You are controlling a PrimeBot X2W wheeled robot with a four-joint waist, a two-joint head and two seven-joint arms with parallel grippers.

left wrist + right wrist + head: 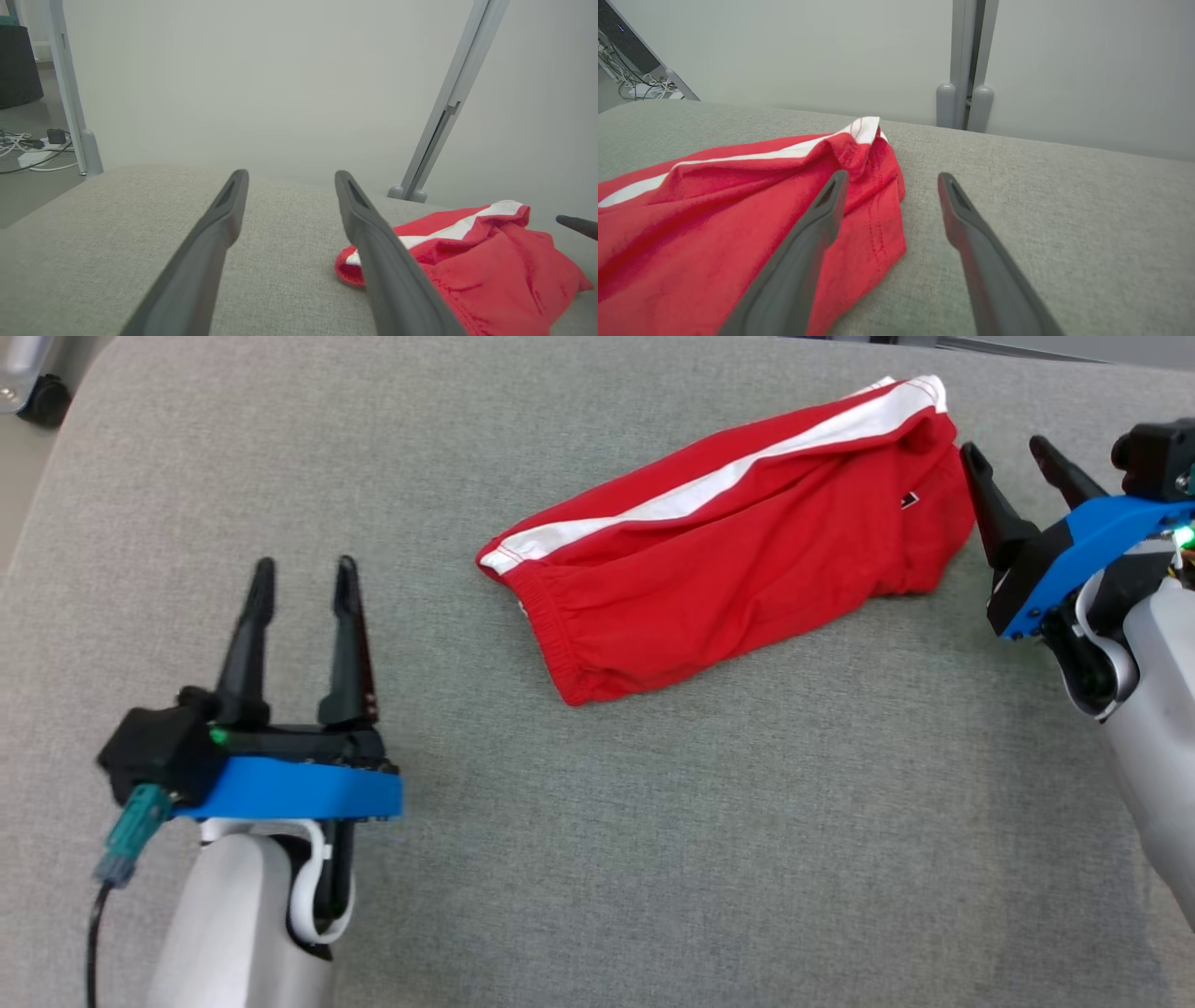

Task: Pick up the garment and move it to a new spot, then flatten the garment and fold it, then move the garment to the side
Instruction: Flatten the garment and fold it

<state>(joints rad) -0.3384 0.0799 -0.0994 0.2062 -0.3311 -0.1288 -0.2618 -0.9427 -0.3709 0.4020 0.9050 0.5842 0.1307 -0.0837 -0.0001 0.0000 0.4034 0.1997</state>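
The garment [738,546] is a pair of red shorts with a white side stripe, lying folded and slanted on the grey cushion, waistband at its near-left end. My left gripper [305,569] is open at the lower left, well clear of the cloth, nothing between its fingers. In the left wrist view the garment [490,270] lies to the right of the left gripper [290,173]. My right gripper [1004,450] is open just beside the garment's right end, holding nothing. In the right wrist view the garment [714,210] lies left of the right gripper [892,176], its left finger over the cloth's edge.
The grey fabric cushion [653,821] spreads across the whole head view, with bare cloth in front of the garment. A wheeled base [33,387] sits at the far left corner. Grey frame posts [966,60] stand behind the cushion, and cables [28,149] lie on the floor.
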